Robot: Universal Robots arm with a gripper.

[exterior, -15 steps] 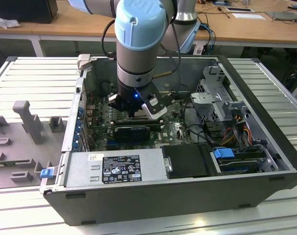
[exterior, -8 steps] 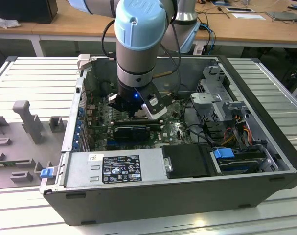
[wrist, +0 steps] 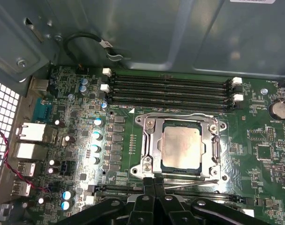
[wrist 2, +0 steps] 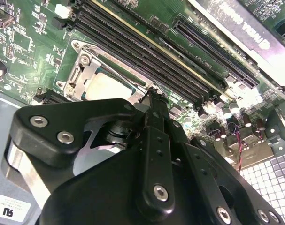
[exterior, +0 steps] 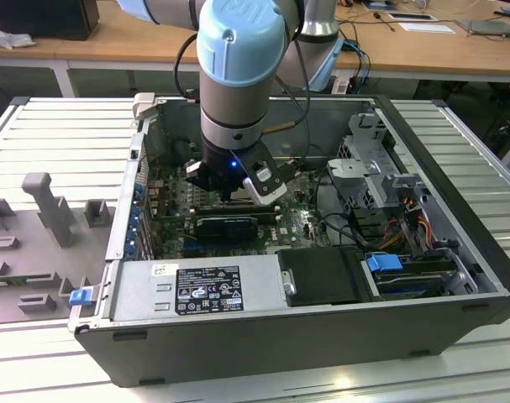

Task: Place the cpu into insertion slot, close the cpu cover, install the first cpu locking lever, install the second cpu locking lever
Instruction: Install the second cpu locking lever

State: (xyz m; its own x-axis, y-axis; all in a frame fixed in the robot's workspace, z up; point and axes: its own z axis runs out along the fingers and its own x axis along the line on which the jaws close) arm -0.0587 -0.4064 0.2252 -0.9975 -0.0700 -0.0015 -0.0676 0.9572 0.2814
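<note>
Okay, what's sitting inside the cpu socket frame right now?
The cpu lies flat in the insertion slot, its pale top showing through the window of the closed cpu cover. Its edges and the contacts underneath are hidden. The claw sits at the frame's edge.

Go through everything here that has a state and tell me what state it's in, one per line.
cpu: seated in the insertion slot.
cpu cover: closed flat over the cpu, chip showing through its window.
gripper: fingers shut together, tips at the socket's edge, holding nothing.
memory slots: one holds a module, the others look empty.
computer case: side open, lying on the table.
</note>
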